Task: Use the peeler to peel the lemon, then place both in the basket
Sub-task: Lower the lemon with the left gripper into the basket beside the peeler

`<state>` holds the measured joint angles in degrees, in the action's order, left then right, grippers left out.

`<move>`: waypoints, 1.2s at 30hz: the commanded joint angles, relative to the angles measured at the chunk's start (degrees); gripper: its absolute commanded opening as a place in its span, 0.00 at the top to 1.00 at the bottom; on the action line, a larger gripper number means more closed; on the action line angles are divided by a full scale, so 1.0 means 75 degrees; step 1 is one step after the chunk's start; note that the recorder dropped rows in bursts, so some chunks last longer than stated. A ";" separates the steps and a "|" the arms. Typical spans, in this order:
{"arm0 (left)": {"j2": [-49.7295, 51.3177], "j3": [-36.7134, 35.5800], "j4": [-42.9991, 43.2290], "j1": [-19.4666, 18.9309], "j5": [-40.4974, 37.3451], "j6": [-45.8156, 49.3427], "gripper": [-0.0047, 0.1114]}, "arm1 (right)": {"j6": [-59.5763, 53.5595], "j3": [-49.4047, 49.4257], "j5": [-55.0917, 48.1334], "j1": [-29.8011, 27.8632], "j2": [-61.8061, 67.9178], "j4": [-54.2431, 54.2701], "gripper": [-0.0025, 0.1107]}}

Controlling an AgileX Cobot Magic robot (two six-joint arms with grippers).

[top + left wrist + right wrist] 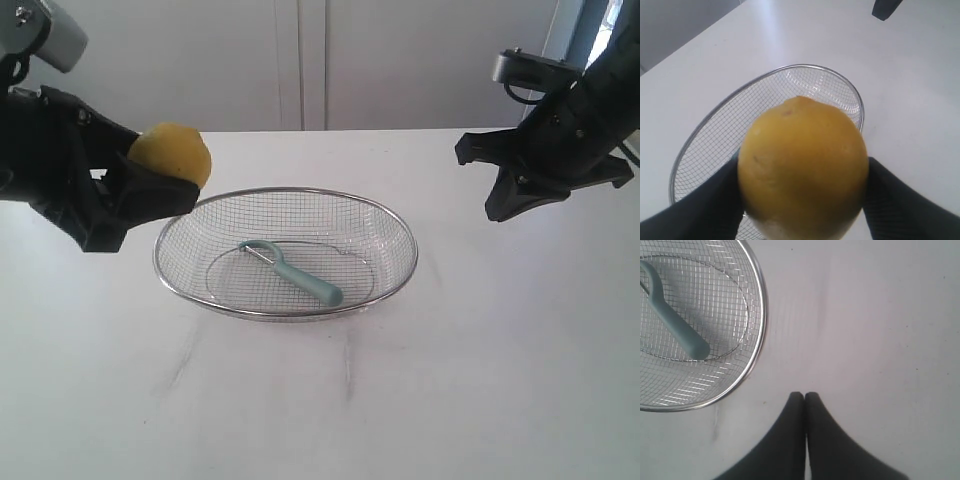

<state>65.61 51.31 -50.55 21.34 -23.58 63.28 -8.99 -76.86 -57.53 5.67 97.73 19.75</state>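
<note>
Item 1: lemon point(172, 152), pinched between left gripper point(802, 175) fingers, held in air near basket point(400, 225) left edge.
Item 2: peeler point(295, 273), lay inside basket.
Right gripper point(805, 397): fingers pressed together, empty, above table point(500, 380).

The basket point(400, 225) sits mid-surface point(500, 380), and the peeler point(300, 275) lies inside it on the mesh floor. The lemon point(172, 152) sits between the fingers of the left pincer point(160, 168), up off the surface at the basket's left edge. The right pincer point(804, 396) hangs to the basket's right, apart from it.
</note>
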 commanded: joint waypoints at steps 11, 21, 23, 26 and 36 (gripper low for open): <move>0.1995 0.1892 0.3128 -0.0030 -0.0395 -0.2871 0.96 | 0.0032 0.0035 0.0211 -0.0067 -0.0063 -0.0037 0.98; 0.3073 0.2547 0.3372 -0.0030 -0.0579 -0.3126 0.96 | 0.0032 0.0035 0.0309 -0.0067 -0.0063 -0.0037 0.98; 0.3272 0.2593 0.3372 -0.0030 -0.0559 -0.3159 0.96 | 0.0032 0.0035 0.0309 -0.0067 -0.0063 -0.0037 0.98; 0.3605 0.2697 0.3747 -0.0015 -0.0605 -0.3588 0.96 | 0.0032 0.0035 0.0309 -0.0067 -0.0063 -0.0037 0.98; 0.4612 0.2857 0.4080 -0.0015 -0.0526 -0.4071 0.96 | 0.0032 0.0035 0.0326 -0.0067 -0.0063 -0.0021 0.98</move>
<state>99.66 72.27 -19.59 21.34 -27.51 33.45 -8.75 -76.86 -55.40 5.67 97.73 19.75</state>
